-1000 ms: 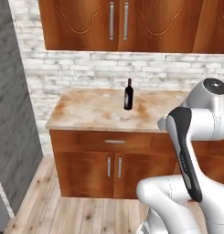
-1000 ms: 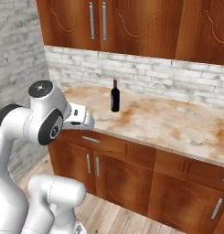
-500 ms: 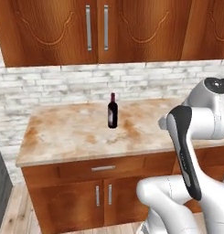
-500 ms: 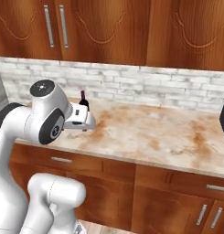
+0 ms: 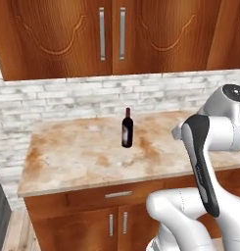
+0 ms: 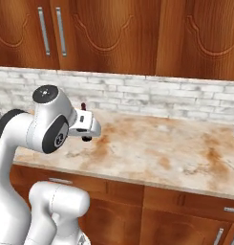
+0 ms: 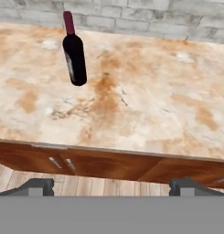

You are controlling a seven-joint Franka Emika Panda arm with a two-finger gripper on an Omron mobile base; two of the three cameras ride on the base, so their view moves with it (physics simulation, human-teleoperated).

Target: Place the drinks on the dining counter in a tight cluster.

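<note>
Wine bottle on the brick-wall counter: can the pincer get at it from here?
Probably yes. The wine bottle stands upright, alone on the marbled counter, nothing beside it. The open pincer is short of the counter's edge.

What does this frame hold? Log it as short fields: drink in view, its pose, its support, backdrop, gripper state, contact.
drink in view: wine bottle, dark with a red neck
pose: upright
support: marbled counter backed by a white brick wall, apparently not the dining counter
above: wooden wall cabinets
below: wooden base cabinets
gripper: open, fingertips apart, short of the counter's front edge
contact: none; the bottle stands clear of the gripper
task progress: bottle not yet picked up
</note>
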